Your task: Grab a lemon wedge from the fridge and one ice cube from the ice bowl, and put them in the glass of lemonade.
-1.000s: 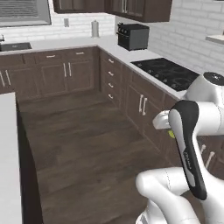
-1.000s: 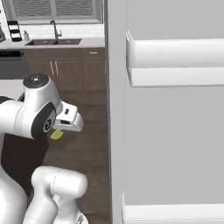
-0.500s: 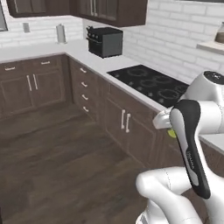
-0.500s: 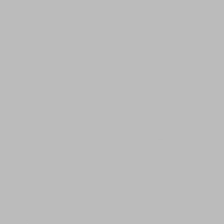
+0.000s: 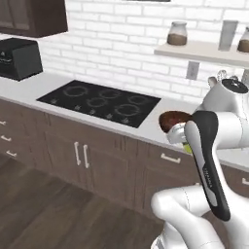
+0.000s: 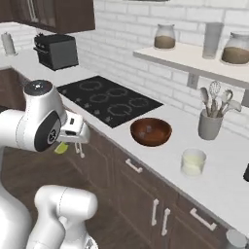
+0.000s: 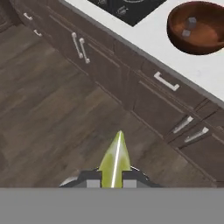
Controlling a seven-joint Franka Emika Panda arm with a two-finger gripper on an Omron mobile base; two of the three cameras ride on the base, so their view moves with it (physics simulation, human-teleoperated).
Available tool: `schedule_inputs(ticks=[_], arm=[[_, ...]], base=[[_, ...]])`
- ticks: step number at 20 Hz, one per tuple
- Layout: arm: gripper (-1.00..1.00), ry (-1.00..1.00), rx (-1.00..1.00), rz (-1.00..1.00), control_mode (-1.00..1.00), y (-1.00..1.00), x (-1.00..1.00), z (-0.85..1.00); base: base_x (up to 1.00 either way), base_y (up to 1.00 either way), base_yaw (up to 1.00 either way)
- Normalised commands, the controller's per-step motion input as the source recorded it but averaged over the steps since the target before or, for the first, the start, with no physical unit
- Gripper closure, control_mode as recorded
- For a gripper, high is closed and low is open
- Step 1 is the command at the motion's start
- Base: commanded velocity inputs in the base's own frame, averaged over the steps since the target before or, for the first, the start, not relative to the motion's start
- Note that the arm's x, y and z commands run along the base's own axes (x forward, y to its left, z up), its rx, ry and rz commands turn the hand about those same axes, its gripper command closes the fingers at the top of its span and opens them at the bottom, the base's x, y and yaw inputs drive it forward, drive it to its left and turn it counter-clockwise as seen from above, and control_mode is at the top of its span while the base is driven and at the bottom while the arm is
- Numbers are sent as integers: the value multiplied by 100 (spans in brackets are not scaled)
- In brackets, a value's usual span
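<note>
One lemon wedge (image 7: pixel 115 160); two ice cubes (image 7: pixel 189 26); one ice bowl (image 7: pixel 197 27).

We see open air over the bowl (image 6: pixel 151 131) and the glass (image 6: pixel 193 162), which stand apart on the worktop (image 6: pixel 160 160); the utensil cup (image 6: pixel 210 124) and the shelf (image 6: pixel 194 57) crowd behind.

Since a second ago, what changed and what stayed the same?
The base drove, so the whole view swung from the floor and cabinets to the counter with the ice bowl and glass of lemonade. The tool stayed shut on the lemon wedge.
</note>
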Motion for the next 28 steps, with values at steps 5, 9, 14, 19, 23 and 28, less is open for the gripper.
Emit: schedule_inputs(ticks=[5, 9, 14, 19, 23, 28], arm=[[100, 0, 0, 0, 100, 0, 0, 0], [100, 0, 0, 0, 100, 0, 0, 0], [100, 0, 0, 0, 100, 0, 0, 0], [100, 0, 0, 0, 100, 0, 0, 0], [100, 0, 0, 0, 100, 0, 0, 0], [100, 0, 0, 0, 100, 0, 0, 0]], base=[[57, 0, -77], [75, 0, -70], [66, 39, -54], [28, 25, -39], [40, 0, -45], [63, 26, -35]])
